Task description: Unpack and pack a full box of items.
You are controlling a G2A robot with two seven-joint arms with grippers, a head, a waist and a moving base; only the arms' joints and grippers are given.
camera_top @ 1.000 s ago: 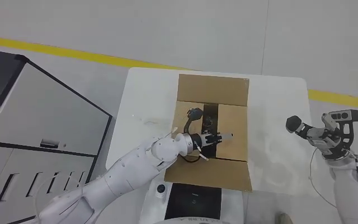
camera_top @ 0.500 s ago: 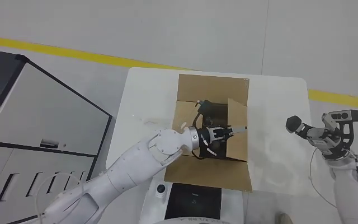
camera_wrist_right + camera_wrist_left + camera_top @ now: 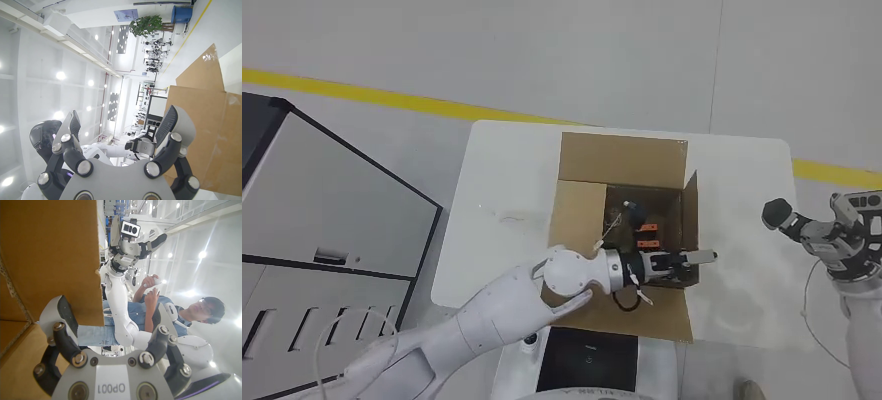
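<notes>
Since a second ago the right flap [image 3: 690, 210] of the box [image 3: 577, 215] has gone from lying flat over the opening to standing upright along the box's right side. The left gripper [image 3: 697, 257] has travelled with it from the middle of the box to that side. The box sits in the middle of the white table [image 3: 502, 200], with its far flap [image 3: 622, 160] laid out toward the far edge and its near flap [image 3: 667, 315] toward the near edge. With the top open, the contents show: an orange piece [image 3: 647, 238], something bluish [image 3: 633, 208] and dark shapes around them, too small to tell apart. The left gripper is at the box's right side, spread wide. The left wrist view shows the left gripper [image 3: 111, 309] with a corner of the right flap [image 3: 56, 256] between its two fingers. One finger [image 3: 65, 311] is right against the cardboard and the other [image 3: 162, 321] is well apart from it, so nothing is clamped. The left arm hides part of the near flap. The right gripper [image 3: 782, 216] hangs over the table's right edge, well apart from the box, and its arm is cut off at the side of the top view. The right wrist view shows the right gripper [image 3: 123, 109] released wide with nothing between the fingers, and the box's cardboard wall beyond one finger. A grey cabinet [image 3: 332, 210] stands off the table's left edge, and a yellow line [image 3: 362, 93] crosses the floor past the far edge.
</notes>
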